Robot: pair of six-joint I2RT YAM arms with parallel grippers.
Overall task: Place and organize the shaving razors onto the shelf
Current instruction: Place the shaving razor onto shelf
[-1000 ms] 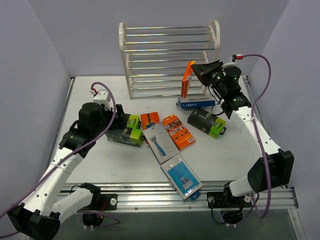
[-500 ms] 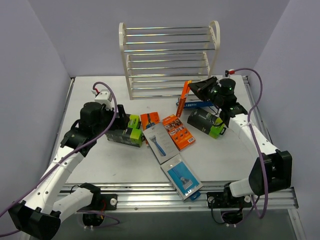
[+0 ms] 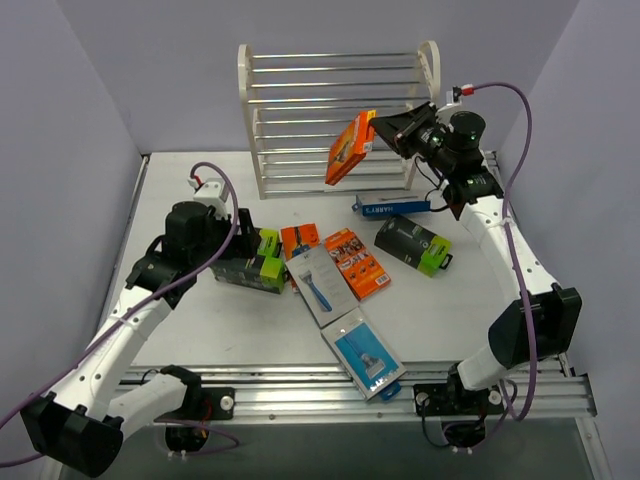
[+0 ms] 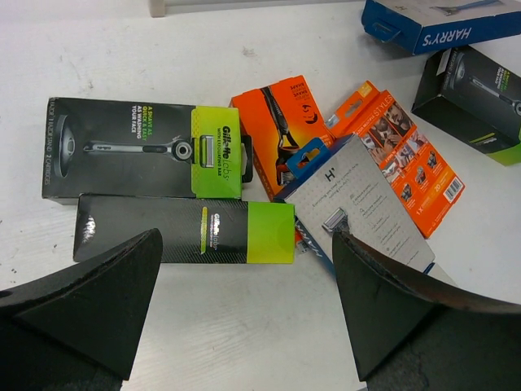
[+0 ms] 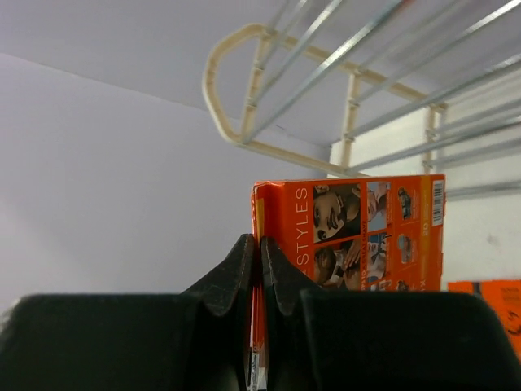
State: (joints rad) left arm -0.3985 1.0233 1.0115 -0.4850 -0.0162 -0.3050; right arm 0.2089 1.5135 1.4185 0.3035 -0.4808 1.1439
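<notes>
Overhead view: the right end effector [image 3: 382,127] is clamped shut on one edge of an orange card [image 3: 350,150]. It holds the card in the air, tilted, just in front of the middle tiers of the shelf [image 3: 243,75]. The shelf stands at the far edge of the worktop [image 3: 200,330], and no pack shows on it.

Right wrist view: the card's left edge is pinched between the closed fingers [image 5: 236,277], with thin rods [image 5: 321,73] behind and above it.

The left end effector [image 4: 244,240] is wide open and holds nothing. It hovers over two green boxes [image 4: 183,232]. A third green box [image 3: 413,245] lies beside a blue box [image 3: 395,207]. Two loose orange cards [image 3: 357,262], a grey pack [image 3: 320,283] and a blue pack [image 3: 365,355] lie mid-worktop.

The step in hand looks like setting the card on a tier. To do it well:
- Square the card to the rods before moving in.
- Let it bear on at least two rods, since a thin card could slip through a gap.
- Start at one end of the tier, leaving room for its two mates.

The shelf's right side panel [image 3: 430,60] is close to the end effector, so sideways room there is tight. There is more open air to the left along the tier. A narrow bare strip of worktop separates the shelf from the loose packs.
</notes>
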